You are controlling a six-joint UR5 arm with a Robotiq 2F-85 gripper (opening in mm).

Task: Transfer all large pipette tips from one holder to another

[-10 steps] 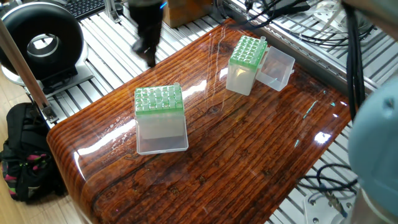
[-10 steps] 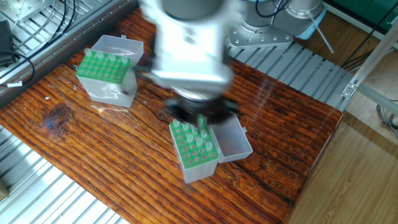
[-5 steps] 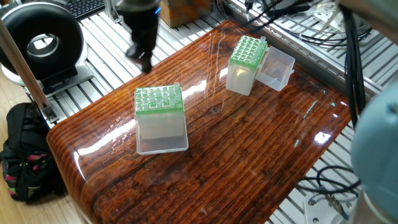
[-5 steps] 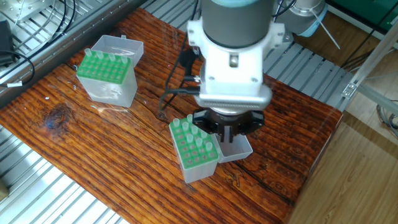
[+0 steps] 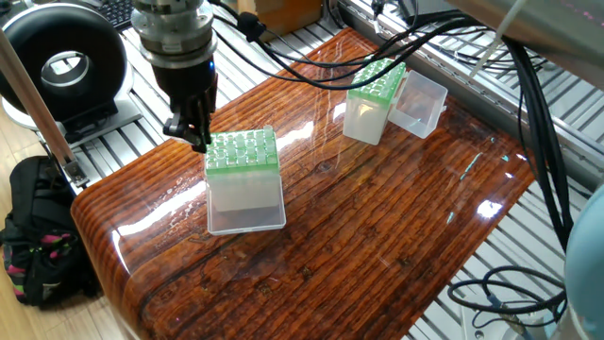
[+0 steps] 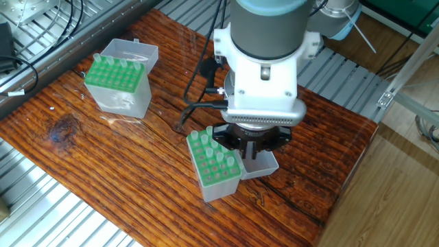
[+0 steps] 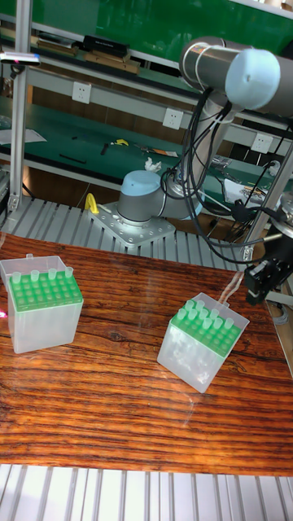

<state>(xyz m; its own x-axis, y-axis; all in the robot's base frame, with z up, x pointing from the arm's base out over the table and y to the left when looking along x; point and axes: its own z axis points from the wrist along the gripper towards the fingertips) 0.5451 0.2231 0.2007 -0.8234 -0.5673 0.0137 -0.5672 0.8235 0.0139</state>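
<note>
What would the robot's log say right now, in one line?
pincer: beside near green-topped tip box, state unclear | far green-topped tip box: untouched | transfer: unfinished

1. A robotics laboratory or test workshop is shown.
2. A glossy wooden table top is laid on a bed of aluminium profile rails.
3. A grey robot base is bolted to the far side, with black cables hung beside it.
4. Green-topped tip boxes are set out on the wood.
5. Green workbenches with wall sockets are seen behind.
</note>
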